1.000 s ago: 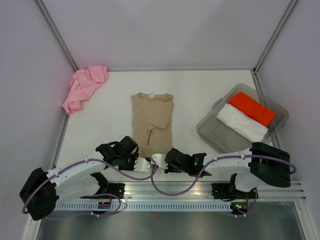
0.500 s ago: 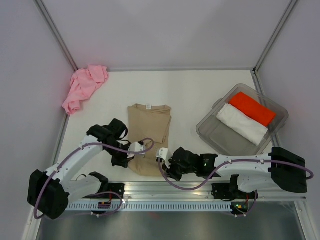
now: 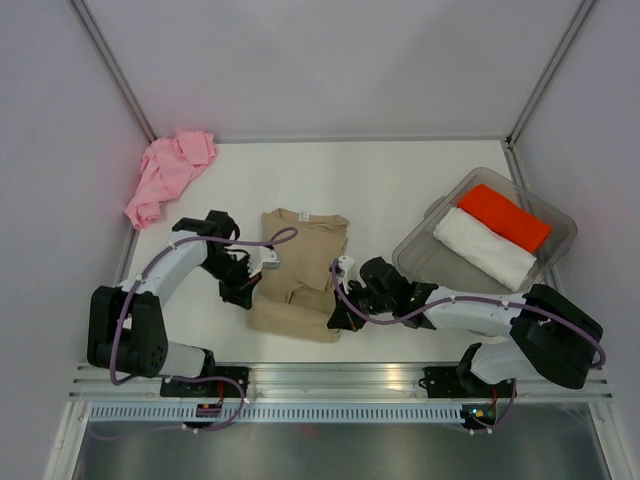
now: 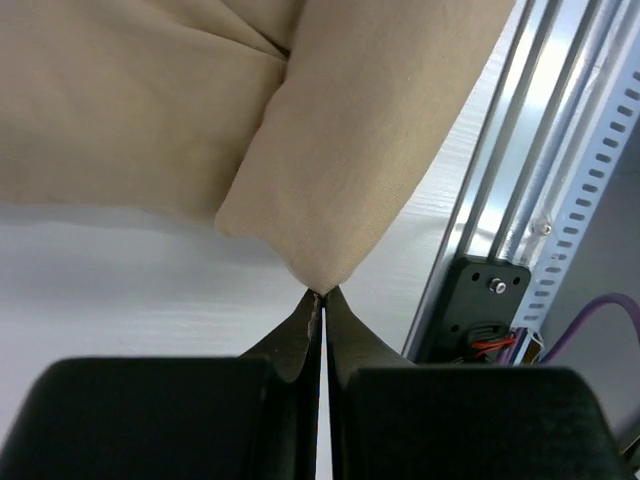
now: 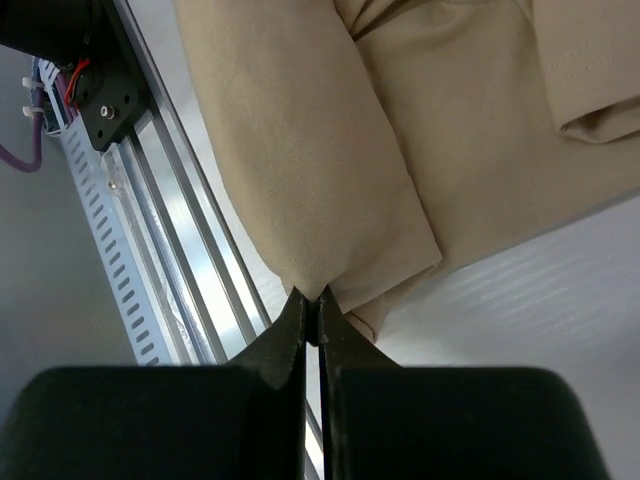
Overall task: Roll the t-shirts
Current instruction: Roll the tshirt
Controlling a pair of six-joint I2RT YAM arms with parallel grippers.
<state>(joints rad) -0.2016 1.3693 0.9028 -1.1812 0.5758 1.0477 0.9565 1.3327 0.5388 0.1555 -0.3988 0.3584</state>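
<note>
Here left end effector (image 4: 320, 296) and right end effector (image 5: 312, 302) grip one tan t-shirt (image 3: 300, 262) (pink one (image 3: 168, 178) apart).

The tan t-shirt (image 3: 300, 262) is laid flat near the middle of the table (image 3: 400, 190), folded lengthwise into a narrow strip, with its collar turned to the far side. Its near end is doubled over into a soft, rounded fold. The light pink t-shirt (image 3: 168, 175) is left crumpled in a heap in the far left corner, well apart from the tan one.
</note>
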